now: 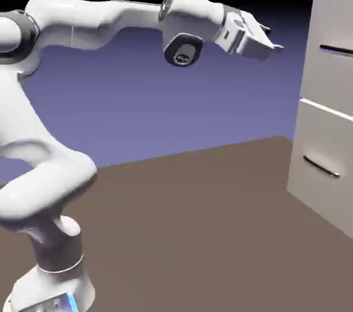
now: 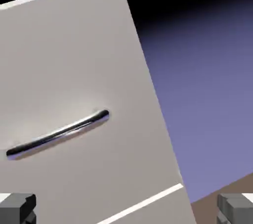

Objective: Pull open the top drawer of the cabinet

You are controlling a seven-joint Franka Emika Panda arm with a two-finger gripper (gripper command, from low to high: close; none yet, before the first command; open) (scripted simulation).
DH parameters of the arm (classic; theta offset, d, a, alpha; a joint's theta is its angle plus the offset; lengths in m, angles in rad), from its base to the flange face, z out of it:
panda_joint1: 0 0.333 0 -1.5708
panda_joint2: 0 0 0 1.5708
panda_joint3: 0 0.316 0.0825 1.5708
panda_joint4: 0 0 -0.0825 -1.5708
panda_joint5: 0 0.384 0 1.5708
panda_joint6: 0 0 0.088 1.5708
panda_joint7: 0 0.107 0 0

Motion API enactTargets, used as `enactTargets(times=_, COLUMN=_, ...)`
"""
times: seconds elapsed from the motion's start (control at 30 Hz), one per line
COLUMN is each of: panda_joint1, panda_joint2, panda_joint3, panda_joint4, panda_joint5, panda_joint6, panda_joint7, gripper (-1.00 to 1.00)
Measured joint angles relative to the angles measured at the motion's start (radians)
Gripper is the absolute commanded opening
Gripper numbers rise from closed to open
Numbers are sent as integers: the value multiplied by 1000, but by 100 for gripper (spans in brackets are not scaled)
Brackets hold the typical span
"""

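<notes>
My gripper is in the upper right of the exterior view, with its fingers spread and nothing between them. The top drawer is further to the right, near the upper right corner of the same view, apart from my fingertips. Its handle lies to the right of my gripper and, in that picture, a little lower. In my hand view, the handle is left of the middle. Its long axis goes on a slant, from the lower left up towards the centre, while my two fingertips stand level along the bottom edge. I judge that I must turn my hand and go forward to the handle.
</notes>
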Motion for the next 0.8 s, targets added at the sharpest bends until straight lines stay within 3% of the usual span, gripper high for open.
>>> enactTargets(times=0.8, panda_joint1=-870, panda_joint2=-5, panda_joint3=816, panda_joint4=580, panda_joint5=948, panda_joint6=11, panda_joint7=-184, gripper=0)
